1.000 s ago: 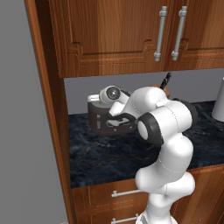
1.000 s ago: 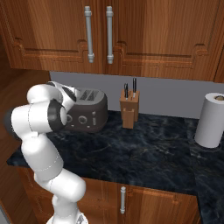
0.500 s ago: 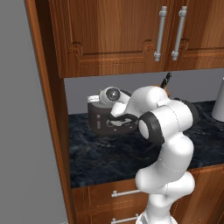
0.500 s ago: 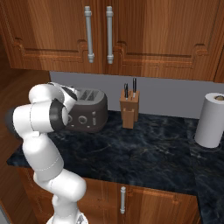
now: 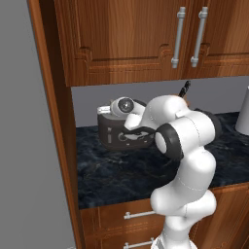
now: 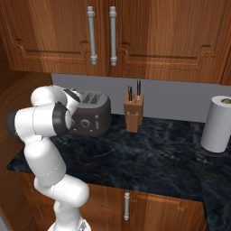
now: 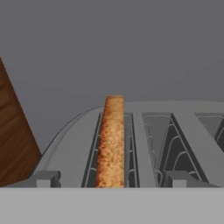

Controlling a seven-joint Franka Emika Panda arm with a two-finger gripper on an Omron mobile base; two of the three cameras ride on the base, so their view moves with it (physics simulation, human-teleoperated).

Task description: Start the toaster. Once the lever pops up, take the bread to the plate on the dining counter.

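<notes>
The dark grey toaster (image 6: pixel 91 118) stands at the back left of a black marbled counter (image 6: pixel 149 158), and my arm partly covers the toaster (image 5: pixel 115 139) from the other side. One tan-brown slice of bread (image 7: pixel 111 141) stands upright in the leftmost slot of the toaster's silvery top (image 7: pixel 138 144). My gripper (image 7: pixel 111 180) hovers just above that slot and is open. One fingertip (image 7: pixel 45 179) sits on each side of the slice, with a gap to it on both sides. The plate and the dining counter are out of view.
A wooden knife block (image 6: pixel 134 113) stands just right of the toaster, and a paper towel roll (image 6: pixel 218 124) at the far right. Wooden wall cabinets (image 6: pixel 135 36) hang low over the counter. A tall wooden side panel (image 5: pixel 53 126) closes off the left.
</notes>
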